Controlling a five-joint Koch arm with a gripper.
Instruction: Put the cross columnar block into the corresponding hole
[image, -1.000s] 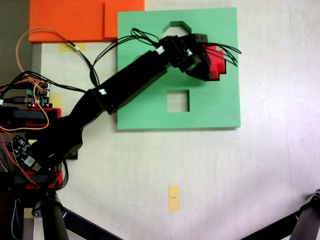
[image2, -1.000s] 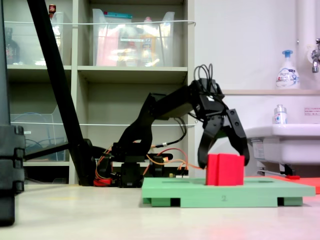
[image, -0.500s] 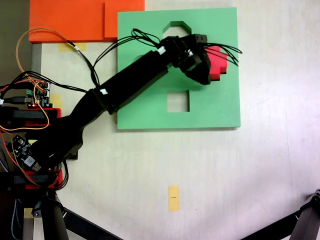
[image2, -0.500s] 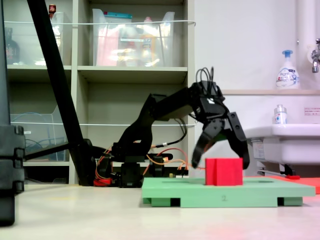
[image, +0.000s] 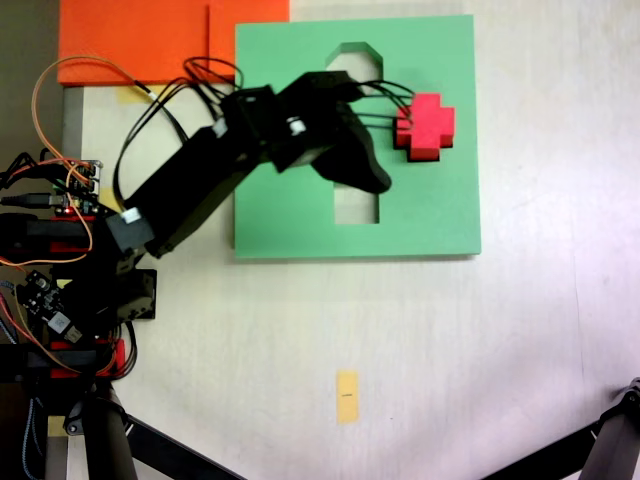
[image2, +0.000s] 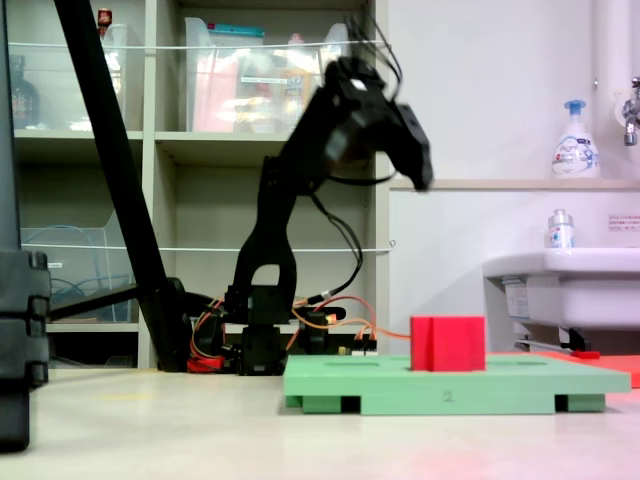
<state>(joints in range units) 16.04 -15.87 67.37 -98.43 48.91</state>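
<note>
Since the earlier frames the claw (image2: 418, 165) has been lifted clear of the red cross block (image2: 447, 343) and drawn back toward the arm's base.

From above, the claw (image: 370, 175) is seen over the green board (image: 440, 215), partly covering the square cutout (image: 357, 208), with the block (image: 424, 127) well apart from it, up and to the right; the plus outline is plain here, and the block appears seated in the plus-shaped hole, which it hides. From the side, what the top view cannot give is shown: the claw is held high, and the block stands upright well below it, rising proud of the board (image2: 520, 385). Nothing is gripped by the claw; its opening cannot be told, as the jaws overlap in both fixed views.
</note>
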